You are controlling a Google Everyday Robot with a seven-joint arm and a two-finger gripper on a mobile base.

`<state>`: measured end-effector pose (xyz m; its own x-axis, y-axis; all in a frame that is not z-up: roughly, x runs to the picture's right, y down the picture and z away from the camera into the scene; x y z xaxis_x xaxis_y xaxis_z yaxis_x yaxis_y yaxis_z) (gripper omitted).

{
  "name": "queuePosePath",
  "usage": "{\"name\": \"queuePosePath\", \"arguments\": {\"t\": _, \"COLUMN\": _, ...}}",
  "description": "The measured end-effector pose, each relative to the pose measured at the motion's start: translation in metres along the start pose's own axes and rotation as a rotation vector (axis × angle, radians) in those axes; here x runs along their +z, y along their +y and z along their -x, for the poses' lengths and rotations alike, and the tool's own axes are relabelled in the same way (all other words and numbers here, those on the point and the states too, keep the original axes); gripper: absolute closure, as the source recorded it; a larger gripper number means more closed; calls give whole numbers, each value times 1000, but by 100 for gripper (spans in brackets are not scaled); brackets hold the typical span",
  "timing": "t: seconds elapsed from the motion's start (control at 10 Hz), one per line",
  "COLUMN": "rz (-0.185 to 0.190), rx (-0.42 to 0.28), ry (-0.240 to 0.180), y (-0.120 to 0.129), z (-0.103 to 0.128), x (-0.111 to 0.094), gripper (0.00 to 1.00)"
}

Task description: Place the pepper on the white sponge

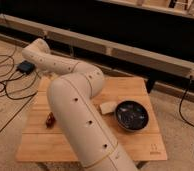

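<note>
Risk: tiny glossy dark-red pepper (50, 119) nr wooden table's (135, 142) left edge rolling off table; flat off-white sponge (108, 107) by dark bowl; gripper hidden behind cream arm (75, 112), state can't tell.

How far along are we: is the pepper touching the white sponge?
Apart. Camera view: the arm passes between pepper and white sponge. Gripper not in view.

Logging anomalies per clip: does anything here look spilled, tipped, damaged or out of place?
Nothing stands out. The pepper lies near the table's left edge, the white sponge sits flat beside the dark bowl, nothing spilled. The arm hides the table's middle, and the gripper is not in view.
</note>
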<state>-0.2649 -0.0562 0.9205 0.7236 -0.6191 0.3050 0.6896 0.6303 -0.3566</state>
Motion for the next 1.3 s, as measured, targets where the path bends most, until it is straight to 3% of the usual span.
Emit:
{"name": "queuePosePath", "arguments": {"t": 0.6, "rz": -61, "rx": -138, "ry": -75, "y": 21, "z": 25, "x": -2, "gripper": 36}}
{"name": "queuePosePath", "arguments": {"t": 1.0, "rz": -8, "rx": -217, "ry": -104, "y": 56, "z": 58, "x": 1, "gripper": 36}}
{"name": "queuePosePath", "arguments": {"t": 1.3, "rz": 5, "rx": -242, "ry": -124, "y": 71, "z": 77, "x": 9, "gripper": 36}}
